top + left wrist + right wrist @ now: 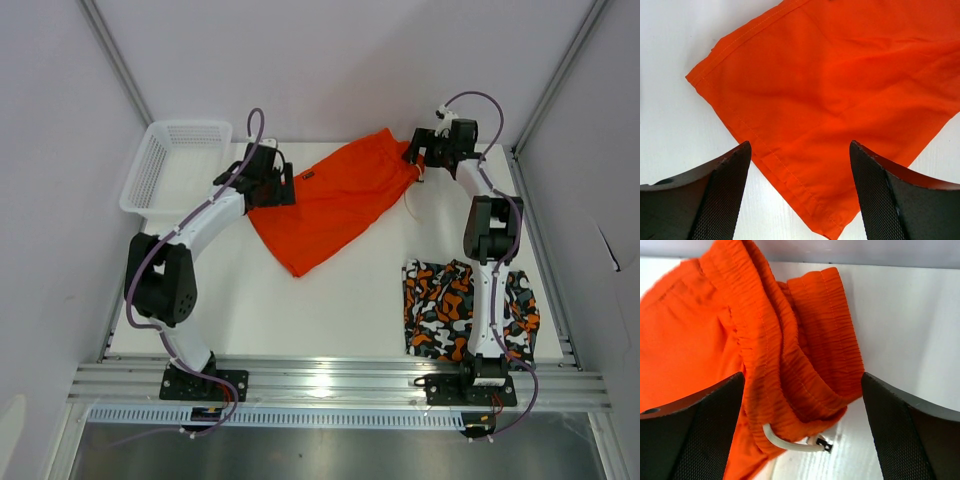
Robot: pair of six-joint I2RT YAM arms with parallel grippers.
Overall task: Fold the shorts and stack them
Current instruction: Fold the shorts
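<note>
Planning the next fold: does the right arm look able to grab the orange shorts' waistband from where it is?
Probably yes. The right tool stands open directly over the bunched waistband of the orange shorts, with nothing between them; only the white drawstring lies nearby.

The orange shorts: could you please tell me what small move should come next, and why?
Probably lower the right gripper onto the bunched waistband and close: its jaws stand open astride it, gripping nothing, while the open left gripper hovers over the orange shorts' hem.
</note>
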